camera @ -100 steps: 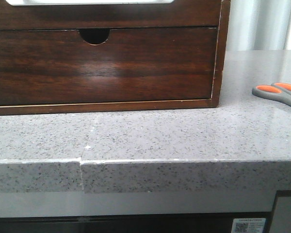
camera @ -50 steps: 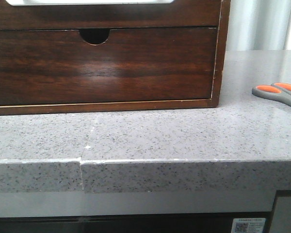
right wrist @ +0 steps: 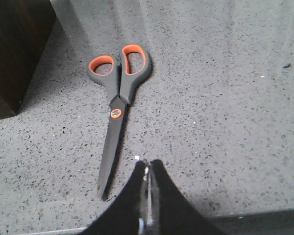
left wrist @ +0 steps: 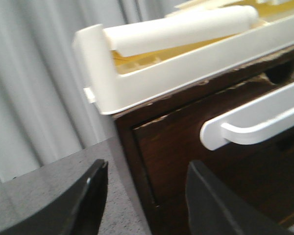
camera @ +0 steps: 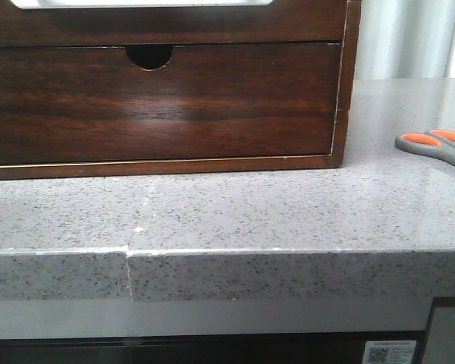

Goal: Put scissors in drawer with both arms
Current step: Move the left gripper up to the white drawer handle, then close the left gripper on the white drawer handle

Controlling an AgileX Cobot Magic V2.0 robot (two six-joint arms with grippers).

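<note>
Scissors (right wrist: 115, 109) with grey handles and orange-lined finger loops lie flat and closed on the speckled grey stone table (camera: 288, 212), well to the right of a dark brown wooden cabinet (camera: 347, 83). In the front view only their handles (camera: 436, 145) show, at the right edge. Seen from the right wrist, the right hand (right wrist: 146, 196) hovers over the table just beside the blade tips, its two black fingers pressed together and holding nothing.

Seen from the left wrist, the left hand (left wrist: 147, 196) has its fingers spread apart and empty, near the cabinet's corner. The upper drawer (left wrist: 225, 166) in front of it is glossy dark wood, with a white curved handle (left wrist: 250, 122) across its front; it appears pushed in. A white tray (left wrist: 152, 73) rests on top of the cabinet. In the front view a lower drawer (camera: 159, 102) with a half-round finger notch (camera: 149, 56) is closed.
</note>
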